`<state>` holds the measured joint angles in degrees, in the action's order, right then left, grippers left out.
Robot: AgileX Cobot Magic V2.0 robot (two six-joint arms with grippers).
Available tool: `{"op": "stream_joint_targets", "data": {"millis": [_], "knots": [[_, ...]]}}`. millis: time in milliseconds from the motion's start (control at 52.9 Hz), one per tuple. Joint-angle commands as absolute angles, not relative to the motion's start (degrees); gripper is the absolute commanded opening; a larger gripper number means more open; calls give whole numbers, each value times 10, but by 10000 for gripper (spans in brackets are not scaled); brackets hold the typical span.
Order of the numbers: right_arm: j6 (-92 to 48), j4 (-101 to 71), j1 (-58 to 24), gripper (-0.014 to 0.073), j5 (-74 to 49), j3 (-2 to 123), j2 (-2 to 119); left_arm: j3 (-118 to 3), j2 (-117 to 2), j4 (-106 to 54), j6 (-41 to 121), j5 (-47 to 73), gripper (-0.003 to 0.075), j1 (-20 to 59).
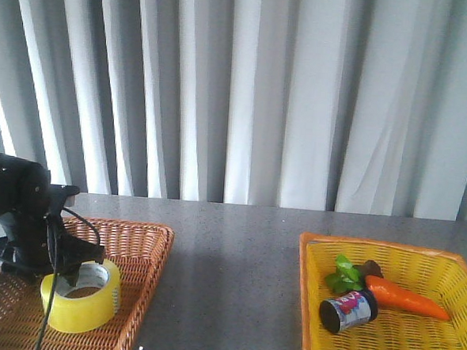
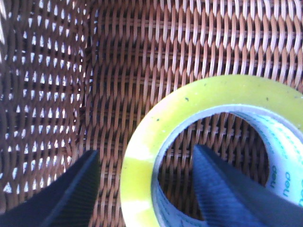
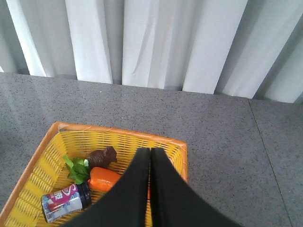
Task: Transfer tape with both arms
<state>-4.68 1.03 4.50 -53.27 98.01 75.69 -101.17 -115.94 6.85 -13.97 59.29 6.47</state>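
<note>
1. Black left gripper [image 2: 142,189] is spread, one finger [image 2: 222,189] inside the tape [image 2: 142,142] core, one outside; you're straddling its wall.
2. Tape lies flat in the brown wicker basket [image 1: 142,241]. Expect it light, rigid, slick-sided; pinch across the wall.
3. Right gripper [image 3: 150,189] is pressed together, empty, above the yellow basket [image 3: 42,161].

Grey speckled table [image 1: 236,254] with brown wicker basket [image 1: 145,253] left, yellow basket [image 1: 313,307] right.

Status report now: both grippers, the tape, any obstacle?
Left gripper open, straddling tape wall in brown basket. Right gripper shut, empty, above yellow basket. Nothing blocking.
</note>
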Motion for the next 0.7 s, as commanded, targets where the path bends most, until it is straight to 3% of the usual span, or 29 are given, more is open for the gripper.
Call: {"op": "stream_joint_targets", "data": {"millis": [0,284,681], "knots": [[-48,15,49,-8,-494,993,741,-1030,-1126,68,-145,589,504,66],[-48,15,49,-8,-494,993,741,-1031,-1081,68,-93,536,457,71],[-48,15,49,-8,-494,993,741,-1030,-868,68,-124,342,328,73]]}}
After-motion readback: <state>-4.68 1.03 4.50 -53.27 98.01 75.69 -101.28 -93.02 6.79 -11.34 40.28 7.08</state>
